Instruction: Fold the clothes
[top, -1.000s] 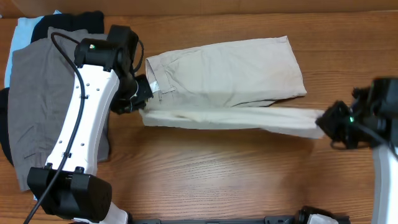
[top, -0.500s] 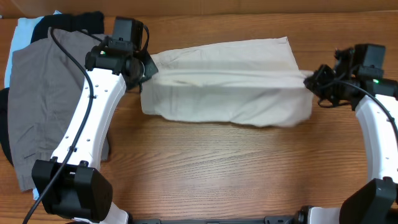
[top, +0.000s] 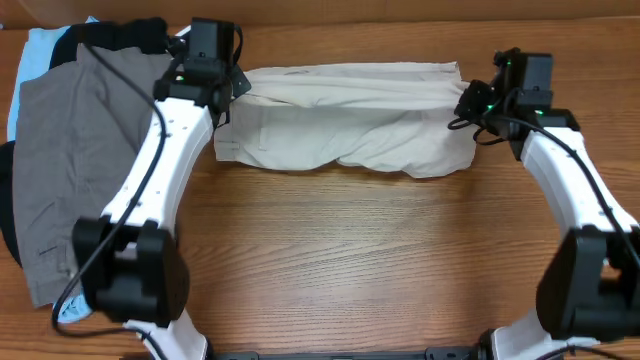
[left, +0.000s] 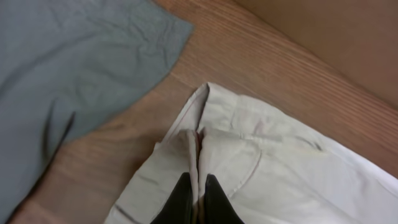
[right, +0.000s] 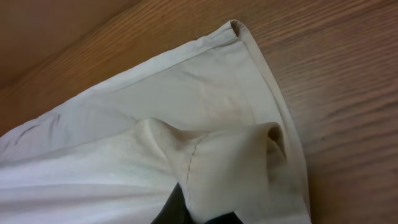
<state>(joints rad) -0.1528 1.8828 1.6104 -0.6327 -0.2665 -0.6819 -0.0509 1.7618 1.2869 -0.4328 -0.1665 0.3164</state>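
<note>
While the wooden counter (top: 330, 270) runs its straight brown grain under everything, we see two white arms rise from the near edge and lean toward the far side. The left arm (top: 145, 185) angles inward and the right arm (top: 572, 182) mirrors it, so their black wrists face each other.

Between them lie the khaki shorts (top: 340, 130), pulled sideways across the far half of the counter. They are matte beige cotton, doubled over along their length, with soft creases and a rumpled near edge. Left of them the gray shorts (top: 70, 150) lie flat, a wide smooth panel whose lower end is hidden behind the left arm. A black garment (top: 110, 35) and a light-blue garment (top: 35, 45) show only as strips behind them, too covered for us to tell what they are.

The left gripper (left: 198, 186) is closed tight on a pinched ridge of the khaki shorts near a stitched curved seam. The right gripper (right: 196, 211) is mostly cut off by the frame's bottom edge. Its dark fingers close on a bunched, hemmed fold at the opposite end.
</note>
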